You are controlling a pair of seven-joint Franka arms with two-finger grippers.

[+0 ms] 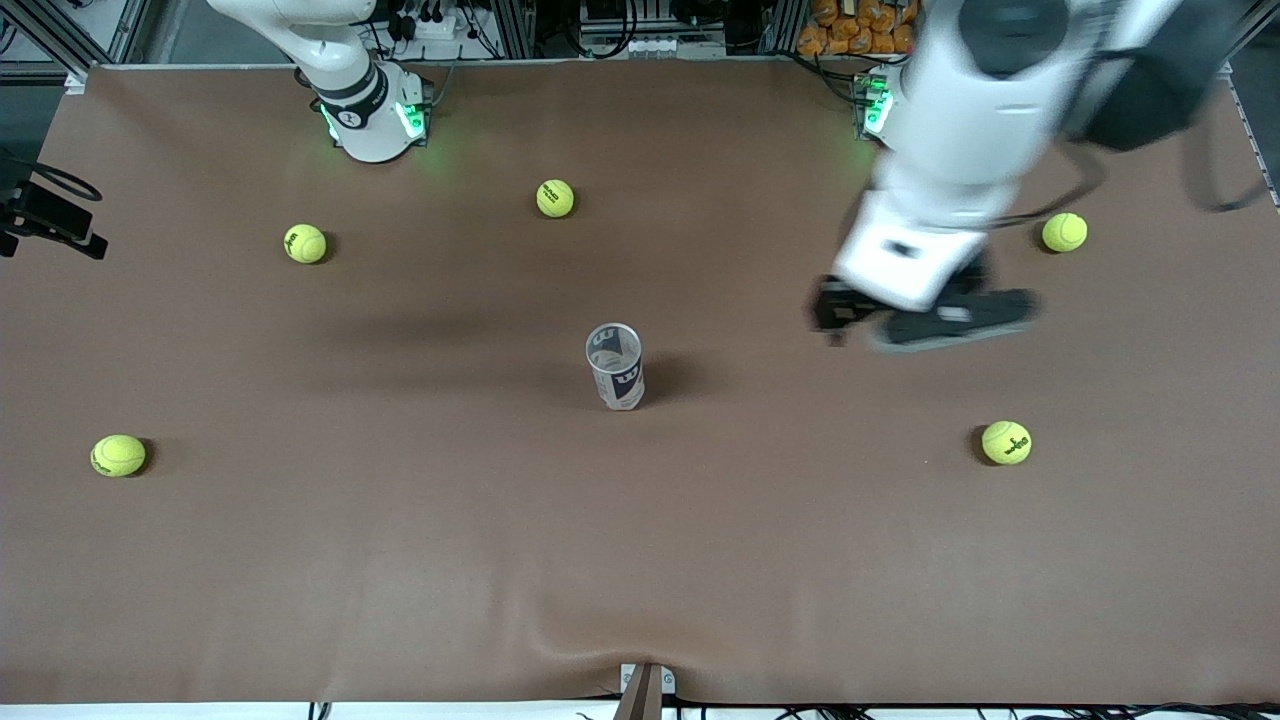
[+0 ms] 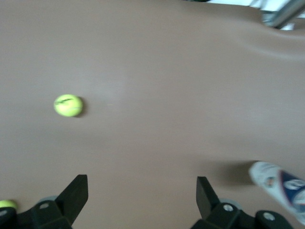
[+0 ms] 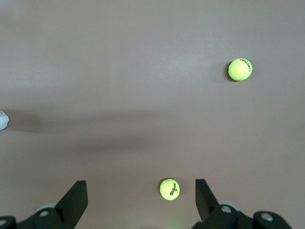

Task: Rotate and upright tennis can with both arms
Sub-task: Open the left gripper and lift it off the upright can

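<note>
The tennis can (image 1: 615,366) stands upright in the middle of the table, open end up, its white and navy label showing. It also shows at the edge of the left wrist view (image 2: 281,187). My left gripper (image 1: 925,320) hangs open and empty over bare table, toward the left arm's end from the can and well apart from it. Its fingers show wide apart in the left wrist view (image 2: 142,183). My right gripper (image 3: 141,187) is partly in the front view, at its left edge. In its own wrist view it is open and empty, high over the table, with a tennis ball (image 3: 169,189) below it.
Several yellow-green tennis balls lie scattered on the brown table: (image 1: 555,198), (image 1: 305,243), (image 1: 118,455), (image 1: 1006,442), (image 1: 1064,232). The last two also show in the left wrist view (image 2: 68,105), (image 2: 5,204). A second ball (image 3: 239,69) shows in the right wrist view. The arm bases (image 1: 375,120) stand along the table's farthest edge.
</note>
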